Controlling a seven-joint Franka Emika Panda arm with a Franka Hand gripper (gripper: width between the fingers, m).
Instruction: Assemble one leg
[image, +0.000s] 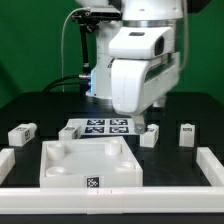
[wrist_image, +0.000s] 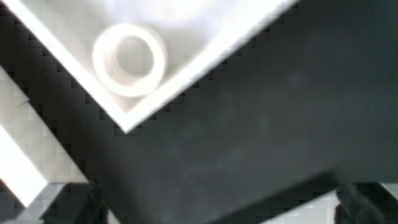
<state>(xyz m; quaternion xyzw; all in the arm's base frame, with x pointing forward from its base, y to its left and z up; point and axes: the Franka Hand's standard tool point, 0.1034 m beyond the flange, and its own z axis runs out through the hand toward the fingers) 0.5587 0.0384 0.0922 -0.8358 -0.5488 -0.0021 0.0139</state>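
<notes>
Four legs, small white pegs with black-and-white tags, lie on the black table in the exterior view: one (image: 20, 132) at the left, one beside the marker board, one (image: 148, 137) just below the arm, one (image: 186, 133) at the right. The large white square piece (image: 88, 160) with corner sockets lies in front. My gripper (image: 152, 112) hangs above the table near the leg just below the arm, its tips hard to make out. In the wrist view the gripper (wrist_image: 210, 205) is open and empty, with dark fingers (wrist_image: 54, 205) at the frame's edges. A corner of the square piece with a round socket (wrist_image: 128, 58) shows there; no leg does.
The marker board (image: 100, 127) lies behind the square piece, under the arm. White rails border the work area at the front (image: 110, 195), left (image: 5, 160) and right (image: 210, 165). Cables hang behind the arm.
</notes>
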